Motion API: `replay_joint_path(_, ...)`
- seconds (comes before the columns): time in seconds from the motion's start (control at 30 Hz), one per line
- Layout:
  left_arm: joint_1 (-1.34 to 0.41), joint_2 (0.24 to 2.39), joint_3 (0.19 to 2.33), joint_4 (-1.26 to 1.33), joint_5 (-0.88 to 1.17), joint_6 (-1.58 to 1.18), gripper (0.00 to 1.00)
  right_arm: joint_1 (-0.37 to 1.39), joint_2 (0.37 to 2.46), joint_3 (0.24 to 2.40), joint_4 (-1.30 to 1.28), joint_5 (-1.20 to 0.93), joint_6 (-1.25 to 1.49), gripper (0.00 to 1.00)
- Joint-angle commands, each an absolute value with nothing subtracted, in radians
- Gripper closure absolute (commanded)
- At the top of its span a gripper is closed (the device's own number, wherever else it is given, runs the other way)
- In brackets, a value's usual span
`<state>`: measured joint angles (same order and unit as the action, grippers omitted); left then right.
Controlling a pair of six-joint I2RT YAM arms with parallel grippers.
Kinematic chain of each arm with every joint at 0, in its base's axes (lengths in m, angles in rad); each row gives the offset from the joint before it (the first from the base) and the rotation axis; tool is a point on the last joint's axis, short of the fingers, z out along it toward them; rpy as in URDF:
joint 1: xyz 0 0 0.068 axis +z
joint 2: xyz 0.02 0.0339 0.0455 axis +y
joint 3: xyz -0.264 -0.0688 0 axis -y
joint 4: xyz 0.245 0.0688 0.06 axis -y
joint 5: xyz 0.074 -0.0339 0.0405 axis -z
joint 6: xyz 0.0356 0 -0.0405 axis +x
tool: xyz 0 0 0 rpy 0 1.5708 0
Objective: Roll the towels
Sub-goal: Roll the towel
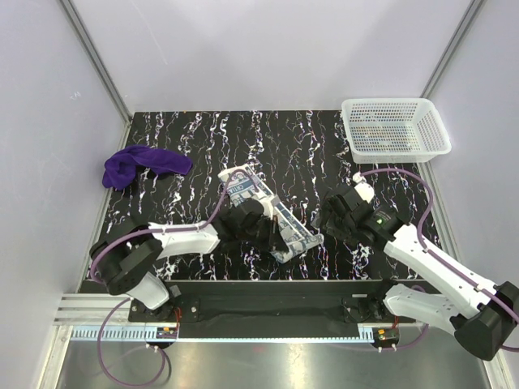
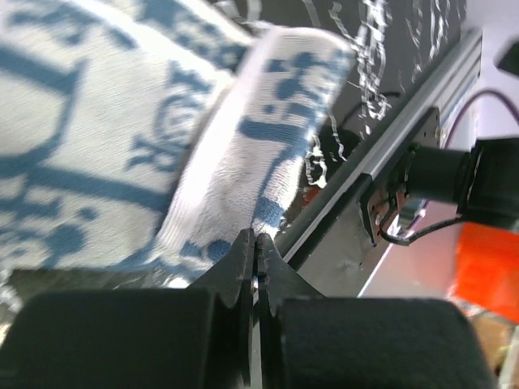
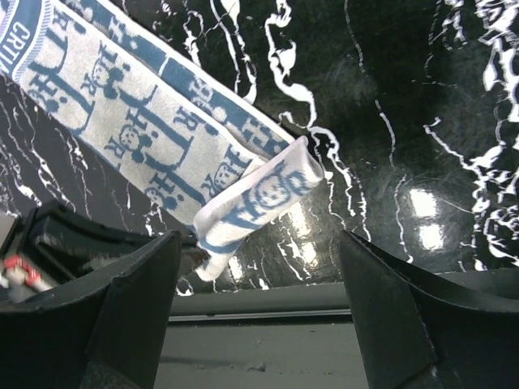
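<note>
Near the front edge of the black marbled table (image 1: pixel 195 138), the white towel with the blue-grey print (image 1: pixel 243 182) lies as a long folded strip. It runs on a slant from the far left toward the near right. Its near end is turned over into a short, loose rolled end (image 3: pixel 259 194), whose axis lies across the strip and almost along the front rail (image 2: pixel 389 138).

The left gripper (image 2: pixel 255 243) is fully closed. Its tips sit right at the left end of that roll, and whether a fold of cloth is pinched between them cannot be told. The right gripper (image 3: pixel 259 243) hangs with its jaws spread wide and nothing between them. In its own camera the roll lies just ahead of its fingers, with the right end of the roll nearest to it.

My judgement is that the roll is only begun, since most of the strip lies flat. The next move depends on this: the unrolled length runs away from both grippers toward the far left, so the roll has to travel that way with its axis kept square to the strip. Both arms are close to it, one at each end.

The purple towel (image 1: pixel 142 164) sits bunched at the far left, well apart and not yet rolled.
</note>
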<state>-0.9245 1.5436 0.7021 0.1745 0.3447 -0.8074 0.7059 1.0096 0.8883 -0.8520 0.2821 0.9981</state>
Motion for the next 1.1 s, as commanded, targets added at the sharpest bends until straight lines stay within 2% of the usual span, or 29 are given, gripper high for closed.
replay_joint_path(0.0,-0.87,1.54,0.66,0.201,0.42,-0.917,1.0,0.699,0.989,0.87,-0.799,0.244,0.988,0.15)
replay_joint_path(0.27,-0.801,1.575,0.603,0.247,0.46,-0.942,1.0,0.699,0.995,0.724,-0.6,0.085,1.014,0.17)
replay_joint_path(0.53,-0.755,1.693,0.604,0.362,0.566,-0.999,1.0,0.701,1.094,0.672,-0.433,0.028,0.976,0.18)
replay_joint_path(0.7,-0.735,1.707,0.626,0.322,0.566,-0.985,1.0,0.703,1.158,0.649,-0.324,0.002,0.957,0.19)
replay_joint_path(0.93,-0.684,1.738,0.64,0.267,0.587,-0.98,1.0,0.732,1.224,0.598,-0.236,-0.02,0.922,0.29)
replay_joint_path(0.97,-0.68,1.743,0.64,0.265,0.592,-0.982,1.0,0.73,1.23,0.592,-0.229,-0.02,0.92,0.34)
replay_joint_path(1.07,-0.666,1.753,0.641,0.267,0.607,-0.979,1.0,0.733,1.261,0.569,-0.192,-0.02,0.922,0.39)
